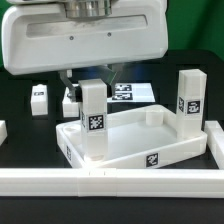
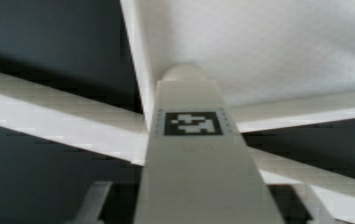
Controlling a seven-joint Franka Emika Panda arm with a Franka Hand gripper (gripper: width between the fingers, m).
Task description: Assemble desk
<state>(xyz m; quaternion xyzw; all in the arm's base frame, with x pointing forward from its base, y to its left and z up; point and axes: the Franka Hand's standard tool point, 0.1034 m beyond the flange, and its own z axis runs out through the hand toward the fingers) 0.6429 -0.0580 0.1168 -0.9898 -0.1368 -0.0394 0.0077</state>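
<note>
The two-finger gripper [image 1: 90,80] hangs straight over one white square plastic leg [image 1: 92,122], its jaws partly drawn in on either side of the leg's top; whether they pinch it I cannot tell. That leg stands upright in the corner of the white plastic tray-like tabletop [image 1: 120,152] nearest the exterior camera. Its long axis is vertical and directly beneath the hand, so the coming move probably runs along or about that axis. In the wrist view the leg [image 2: 195,175] shows its black-and-white tag [image 2: 195,122] and reaches down to the tabletop's rim [image 2: 49,105]. The tabletop lies on the black table [image 1: 20,140] near its front edge, just behind a long white border rail [image 1: 100,182]. There are four legs in all: a second leg [image 1: 188,95] stands upright at the tabletop's corner on the exterior view's right, and a third leg [image 1: 70,103] and a fourth leg [image 1: 38,99] lie loose on the table beyond, toward the exterior view's left. There is one tabletop, one arm and one thin flat white marker board [image 1: 132,93] further back
</note>
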